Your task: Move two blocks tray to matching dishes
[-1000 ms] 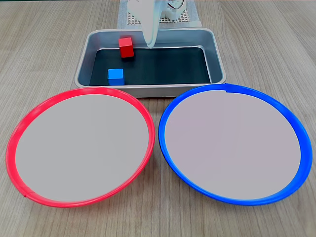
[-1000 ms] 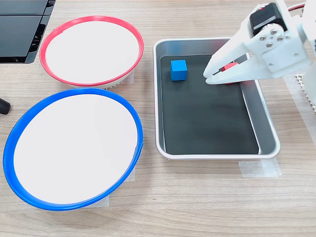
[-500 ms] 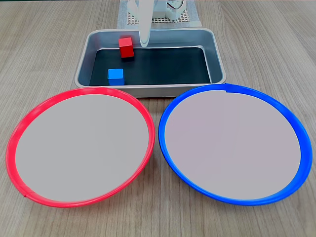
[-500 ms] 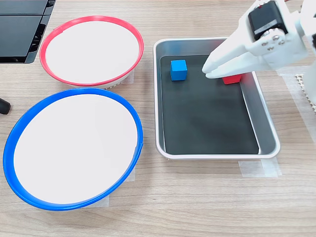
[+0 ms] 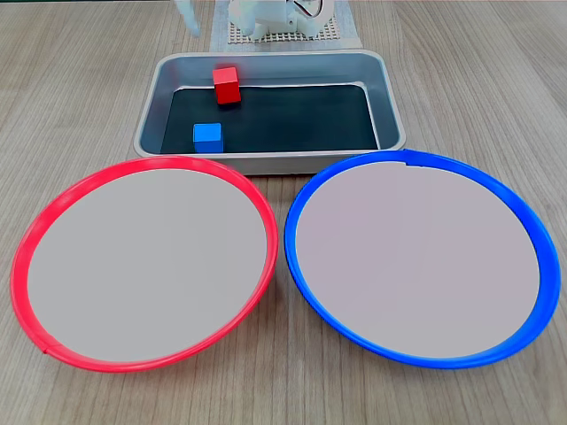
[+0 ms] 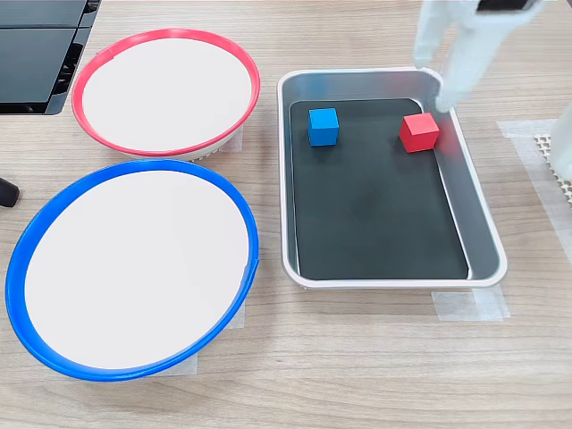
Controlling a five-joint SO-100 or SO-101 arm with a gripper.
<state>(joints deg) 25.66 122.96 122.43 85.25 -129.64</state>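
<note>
Blocks both sit in the tray (image 6: pixel 479 234), neither dish filled.
Your red block (image 6: pixel 419 131) rests near the tray's far wall, the blue block (image 6: pixel 323 126) apart from it; the red-rimmed dish (image 6: pixel 166 92) and blue-rimmed dish (image 6: pixel 131 269) lie bare. Your gripper (image 6: pixel 429 82) hangs above the tray rim, fingers parted, holding nothing. Both cubes look light, rigid and smooth-sided, so pinch across two opposite flat faces, squarely.
</note>
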